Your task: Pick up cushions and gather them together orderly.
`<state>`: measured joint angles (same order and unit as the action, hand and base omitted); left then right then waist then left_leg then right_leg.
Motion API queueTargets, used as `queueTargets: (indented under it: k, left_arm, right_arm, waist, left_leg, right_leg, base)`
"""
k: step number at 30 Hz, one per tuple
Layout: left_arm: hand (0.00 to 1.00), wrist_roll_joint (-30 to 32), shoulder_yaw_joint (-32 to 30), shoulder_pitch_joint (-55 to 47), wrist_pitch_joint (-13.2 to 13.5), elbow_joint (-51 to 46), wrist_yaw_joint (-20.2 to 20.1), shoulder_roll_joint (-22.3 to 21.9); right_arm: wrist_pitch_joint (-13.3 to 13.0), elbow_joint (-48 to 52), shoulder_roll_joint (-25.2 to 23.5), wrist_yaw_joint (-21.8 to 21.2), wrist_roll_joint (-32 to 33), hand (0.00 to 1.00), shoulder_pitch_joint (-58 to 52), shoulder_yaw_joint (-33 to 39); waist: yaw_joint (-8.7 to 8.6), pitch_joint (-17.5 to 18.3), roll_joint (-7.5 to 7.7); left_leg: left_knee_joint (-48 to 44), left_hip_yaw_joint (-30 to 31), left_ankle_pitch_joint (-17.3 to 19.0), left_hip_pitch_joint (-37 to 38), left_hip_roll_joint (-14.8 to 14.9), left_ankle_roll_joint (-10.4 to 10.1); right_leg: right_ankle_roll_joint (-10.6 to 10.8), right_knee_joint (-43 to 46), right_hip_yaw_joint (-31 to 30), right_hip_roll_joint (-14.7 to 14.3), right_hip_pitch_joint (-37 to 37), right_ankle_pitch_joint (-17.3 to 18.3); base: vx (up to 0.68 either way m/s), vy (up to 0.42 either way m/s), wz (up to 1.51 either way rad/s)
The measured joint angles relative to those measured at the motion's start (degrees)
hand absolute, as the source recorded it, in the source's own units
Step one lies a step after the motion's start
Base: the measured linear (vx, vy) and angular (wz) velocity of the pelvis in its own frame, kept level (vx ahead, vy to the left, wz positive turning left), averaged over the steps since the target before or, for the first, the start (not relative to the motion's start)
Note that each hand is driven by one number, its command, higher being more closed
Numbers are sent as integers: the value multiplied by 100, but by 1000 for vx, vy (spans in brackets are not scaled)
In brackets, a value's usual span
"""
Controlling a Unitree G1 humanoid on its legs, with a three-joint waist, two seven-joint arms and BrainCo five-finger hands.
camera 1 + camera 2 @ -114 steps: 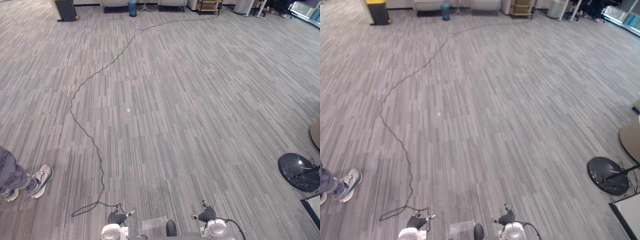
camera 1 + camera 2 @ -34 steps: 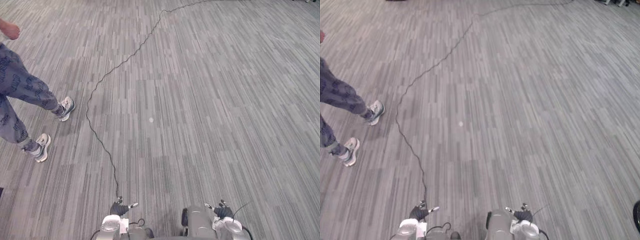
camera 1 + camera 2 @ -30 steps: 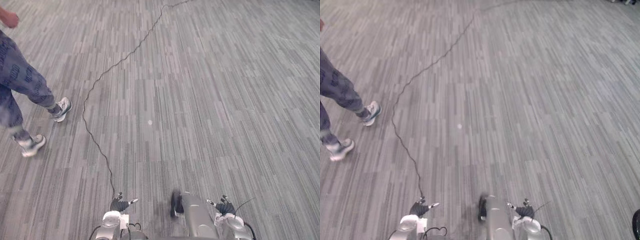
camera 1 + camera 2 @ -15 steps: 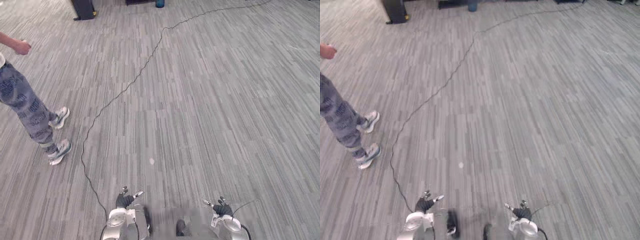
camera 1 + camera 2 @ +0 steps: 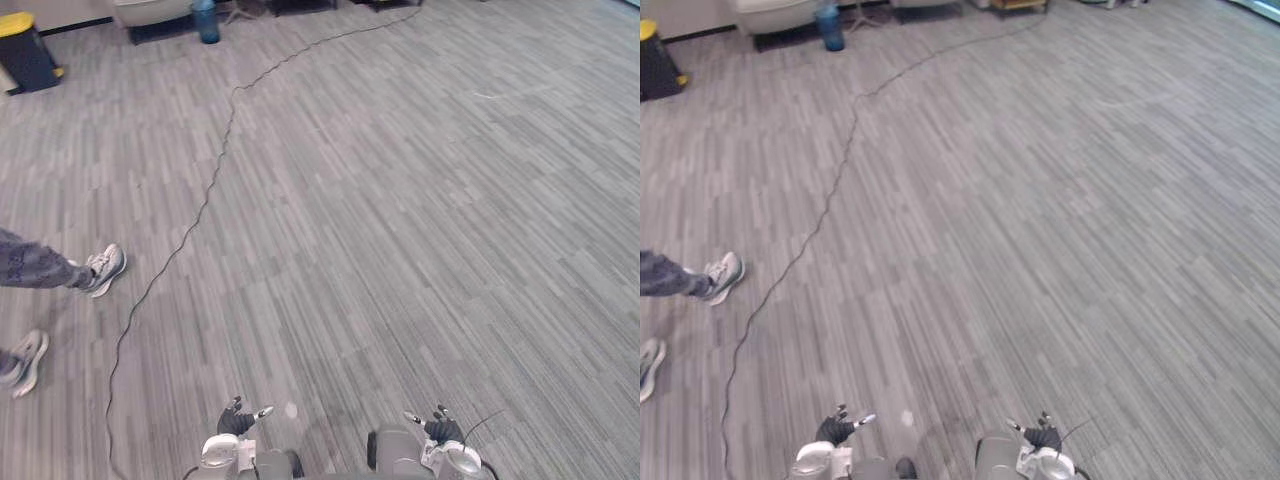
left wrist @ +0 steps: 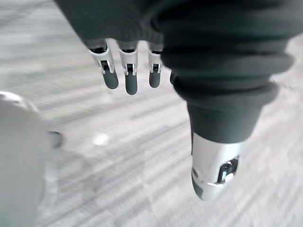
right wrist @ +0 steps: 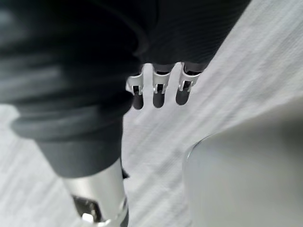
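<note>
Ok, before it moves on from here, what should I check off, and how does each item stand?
1. The left hand free to grasp: ok, fingers straight, nothing held.
2. The right hand free to grasp: ok, the same.
3. A cushion to head for picked out: not ok; ahead lie carpet and a far yellow-lidded bin.
4. Person out of the way: not ok; a person's shoe stands on the robot's left, probably near its path.
5. Gathering spot chosen: cannot tell.
</note>
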<state>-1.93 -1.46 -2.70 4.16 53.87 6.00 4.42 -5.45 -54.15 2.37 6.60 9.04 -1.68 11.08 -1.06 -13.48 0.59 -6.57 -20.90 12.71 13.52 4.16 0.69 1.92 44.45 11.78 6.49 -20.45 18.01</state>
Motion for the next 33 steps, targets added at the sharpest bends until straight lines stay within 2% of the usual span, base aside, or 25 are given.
queueTargets:
  k: [2, 3, 4, 5, 6, 7, 9, 10, 11, 13, 15, 16, 18, 20, 21, 22, 23, 24, 25, 26, 27, 28, 30, 31, 33]
  left_arm:
    - [0, 6, 29, 125, -2, 90, -6, -27]
    - [0, 17, 28, 106, -1, 169, -10, -28]
    - [0, 28, 16, 89, -3, 262, -12, -35]
    - [0, 70, -14, 124, -12, 352, -17, -139]
    - [0, 76, -119, 125, -11, 369, -53, -222]
    - [0, 75, -251, 125, -9, 339, -51, -310]
    - [0, 73, -517, 90, -12, 203, -46, -442]
    - [0, 71, -676, 4, -11, -3, -51, -524]
    - [0, 73, -719, -30, 1, -171, -52, -521]
    - [0, 69, -734, -78, 31, -413, -59, -533]
    - [0, 60, -738, -89, 54, -597, -69, -534]
    - [0, 53, -762, -149, 65, -687, -70, -552]
    - [0, 48, -781, -231, 160, -791, -65, -574]
    - [0, 11, -753, -252, 172, -709, -54, -576]
    - [0, 9, -747, -252, 172, -704, -54, -577]
    - [0, 4, -731, -249, 173, -696, -56, -564]
    - [0, 13, -729, -242, 169, -643, -47, -499]
    - [0, 17, -688, -231, 160, -548, -46, -386]
    - [0, 19, -656, -213, 165, -508, -55, -277]
    - [0, 21, -651, -205, 154, -464, -42, -225]
    - [0, 23, -635, -187, 144, -428, -41, -210]
    - [0, 25, -631, -162, 126, -347, -39, -210]
    - [0, 58, -577, -131, 41, -118, -27, -292]
    - [0, 57, -488, -125, 37, -21, -8, -305]
    - [0, 58, -374, -7, 25, 122, -3, -275]
  right_arm:
    - [8, 81, 24, -18, 0, 0, 49, 4]
    - [26, 80, 38, -27, -9, 0, 48, 2]
    - [43, 42, 64, -44, -3, 0, 21, 32]
    - [49, 27, 134, -48, -9, 0, 74, 115]
    - [66, 35, 214, -49, -12, 0, 87, 176]
    - [88, 139, 200, -65, -8, 0, 64, 244]
    - [111, 227, 196, -63, -11, 0, 32, 217]
    - [156, 326, 85, -51, -4, 0, -3, 177]
    - [145, 433, -21, -45, -4, 0, -64, 117]
    - [149, 613, -89, -28, -2, 0, -136, -69]
    - [152, 657, -148, -20, -1, 0, -187, -116]
    - [162, 718, -176, -18, -1, 0, -226, -141]
    - [161, 725, -182, -19, -4, 0, -216, -171]
    - [151, 466, -150, -8, -7, 0, -147, -83]
    - [150, 400, -132, -6, -9, 0, -154, -73]
    - [156, 282, -127, -1, -10, 0, -179, -64]
    - [156, 152, -160, 5, -16, 0, -232, -55]
    - [159, 145, -244, -3, -28, 0, -280, -48]
    - [157, 124, -338, -12, -71, 0, -339, -21]
    - [160, 73, -380, -14, -148, 0, -333, -23]
    - [159, 83, -387, -26, -208, 0, -328, -27]
    - [149, 111, -364, -48, -231, 0, -318, -37]
    - [118, 332, -263, -75, -236, 0, -309, -65]
    - [77, 397, -231, -97, -237, 0, -277, -71]
    - [64, 335, -179, -100, -237, 0, -159, -65]
  waist:
    - [-81, -10, -9]
    - [-146, -8, 38]
    - [-225, -8, 74]
    - [-231, -13, -101]
    - [-191, 2, -228]
    - [-224, -32, -289]
    - [-219, -68, -402]
    - [-160, -90, -435]
    - [-94, -122, -387]
    - [-1, -148, -235]
    - [124, -107, -189]
    - [151, -92, -181]
    - [207, -83, -182]
    - [282, 32, -305]
    - [293, 70, -322]
    - [361, 105, -263]
    - [432, 273, -109]
    - [319, 429, 107]
    - [293, 438, 300]
    - [299, 441, 386]
    - [269, 437, 397]
    - [232, 422, 370]
    - [175, 364, 148]
    - [147, 367, -3]
    - [85, 289, -31]
  left_leg:
    - [119, -28, 0, 239, 39, 0]
    - [232, -9, 7, 421, -31, -20]
    - [246, 85, 81, 708, -92, -271]
    - [196, 101, 73, 839, 61, -440]
    - [-82, 124, -102, 817, 168, -766]
    - [-970, 187, -323, 553, 338, -1046]
    - [-3134, 523, -771, -299, 797, -1086]
    - [-4706, 626, -668, -895, 1109, -1092]
    - [-5311, 630, -508, -1167, 1204, -1067]
    - [-5588, 518, -237, -1732, 1206, -906]
    - [-5111, 246, -72, -2322, 1175, -700]
    - [-4393, 136, 4, -2632, 1018, -618]
    - [-2813, 194, -59, -2844, 681, -678]
    - [-749, 784, -665, -3074, 307, -830]
    - [-613, 849, -812, -3148, 278, -762]
    - [-633, 952, -1268, -3125, 207, -611]
    - [-643, 961, -1571, -3030, 36, -302]
    - [-696, 886, -1411, -3000, -147, -130]
    - [-827, 666, -1102, -2773, -240, -36]
    - [-816, 550, -937, -2487, -305, 48]
    - [-797, 528, -823, -2271, -339, 88]
    - [-759, 525, -711, -2027, -358, 130]
    - [-480, 249, -262, -1022, -281, 106]
    - [-262, 108, -94, -616, -219, 47]
    - [-3, -57, -75, -146, -130, 61]
  right_leg:
    - [-46, -1626, 59, -161, -294, -628]
    - [-38, -2622, 10, -208, -256, -1244]
    - [-386, -2795, -65, -178, -216, -2290]
    - [-617, -2347, -52, -285, -297, -2113]
    - [-710, -1861, -77, -330, -412, -1703]
    - [-746, -1575, -76, -364, -336, -1311]
    - [-824, -1670, -164, -586, 65, -1029]
    - [-931, -1879, -314, -855, 540, -884]
    - [-1027, -1999, -441, -967, 898, -787]
    - [-1147, -2289, -781, -1079, 1511, -556]
    - [-1138, -2653, -1197, -1131, 2012, -441]
    - [-1125, -2881, -1512, -1131, 2356, -371]
    - [-1052, -3056, -1945, -1051, 2670, -230]
    - [-812, -3345, -2512, -1003, 3078, -71]
    - [-741, -3396, -2597, -988, 3165, -27]
    - [-603, -3397, -2753, -914, 3282, 75]
    - [-470, -3243, -2902, -743, 3309, 151]
    - [-357, -2896, -2895, -543, 3130, 114]
    - [82, -1908, -2865, -484, 2846, 0]
    - [686, -961, -2796, -477, 2551, -249]
    - [1058, -403, -2732, -459, 2347, -438]
    - [1235, 139, -2591, -440, 2201, -531]
    - [758, 1436, -1754, -246, 1515, -310]
    - [458, 1555, -1184, -118, 1004, -138]
    - [19, 1062, -574, -119, 531, 114]
  base:
    - [491, -99, 0]
    - [486, -119, 19]
    - [639, -151, 9]
    - [634, -147, -11]
    - [735, -244, -27]
    - [583, -238, -19]
    - [628, -254, -39]
    - [555, -175, -85]
    - [527, -125, -94]
    - [515, -77, -90]
    - [488, 30, -104]
    - [370, 66, -91]
    - [537, 167, -113]
    - [754, 343, -131]
    - [699, 366, -106]
    - [632, 329, -89]
    - [635, 316, -73]
    - [911, 425, -54]
    - [832, 368, -34]
    - [685, 299, -47]
    - [492, 190, -43]
    - [447, 176, -48]
    - [629, 258, -83]
    - [507, 189, -81]
    - [477, 95, -45]
